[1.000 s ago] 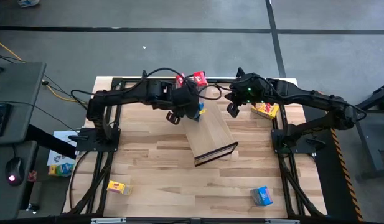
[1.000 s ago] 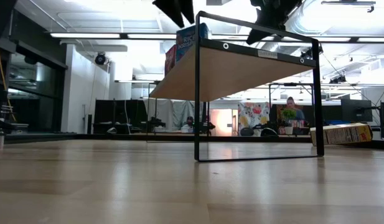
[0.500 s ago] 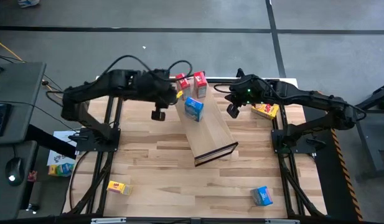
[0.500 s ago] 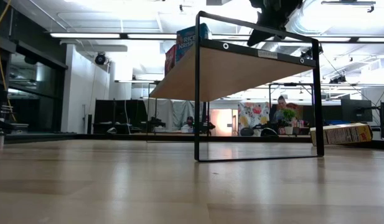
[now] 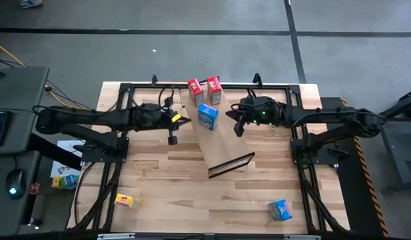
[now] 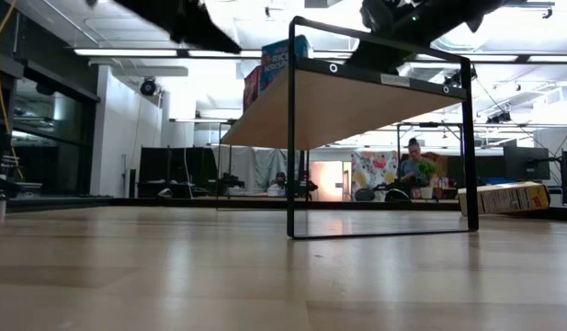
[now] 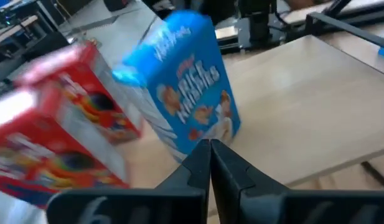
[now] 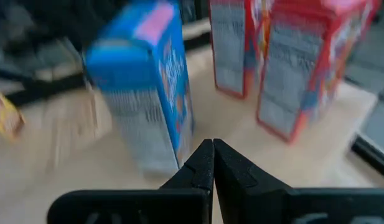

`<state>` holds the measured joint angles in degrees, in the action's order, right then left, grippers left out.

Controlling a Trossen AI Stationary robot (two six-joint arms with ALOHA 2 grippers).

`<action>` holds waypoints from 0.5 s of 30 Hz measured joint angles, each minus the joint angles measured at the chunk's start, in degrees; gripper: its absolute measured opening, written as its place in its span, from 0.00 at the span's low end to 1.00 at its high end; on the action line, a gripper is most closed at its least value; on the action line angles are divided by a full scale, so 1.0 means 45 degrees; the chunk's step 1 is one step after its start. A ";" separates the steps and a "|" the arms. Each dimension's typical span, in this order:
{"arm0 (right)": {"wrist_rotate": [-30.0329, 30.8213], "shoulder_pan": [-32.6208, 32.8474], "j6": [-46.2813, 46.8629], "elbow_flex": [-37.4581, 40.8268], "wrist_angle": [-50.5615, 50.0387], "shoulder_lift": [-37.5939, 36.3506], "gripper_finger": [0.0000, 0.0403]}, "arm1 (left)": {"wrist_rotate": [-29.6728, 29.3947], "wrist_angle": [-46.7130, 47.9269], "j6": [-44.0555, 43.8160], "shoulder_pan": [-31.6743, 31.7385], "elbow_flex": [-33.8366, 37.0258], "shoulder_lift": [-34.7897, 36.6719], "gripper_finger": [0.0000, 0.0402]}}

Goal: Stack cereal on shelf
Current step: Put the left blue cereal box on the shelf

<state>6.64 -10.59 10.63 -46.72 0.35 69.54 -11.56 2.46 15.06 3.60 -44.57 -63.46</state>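
Note:
The shelf stands on thin dark legs in the middle of the table. On its far end three cereal boxes stand upright on their bottoms: two red boxes and a blue box. My left gripper is shut, just left of the blue box and apart from it. My right gripper is shut on the shelf's right side, facing the blue box and the red boxes. Both grippers are empty.
A yellow box lies on the table near the front left and a blue box near the front right. Another yellow box lies at the far right. Dark frame bars run along both table sides.
My left gripper has drawn back from the blue box toward the table's left edge, sunk and tipped to nearly level; the box stays upright on the shelf. My right gripper has sunk beside the shelf and tipped somewhat further toward level.

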 joint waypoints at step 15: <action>0.0581 0.0025 0.0306 0.0589 0.3005 0.1932 0.00 | -0.0229 -0.5709 -0.1324 0.0128 0.1725 -0.3061 0.00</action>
<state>9.26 -10.48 12.01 -44.07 13.87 78.23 -12.59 -23.23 9.11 4.17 -36.81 -77.23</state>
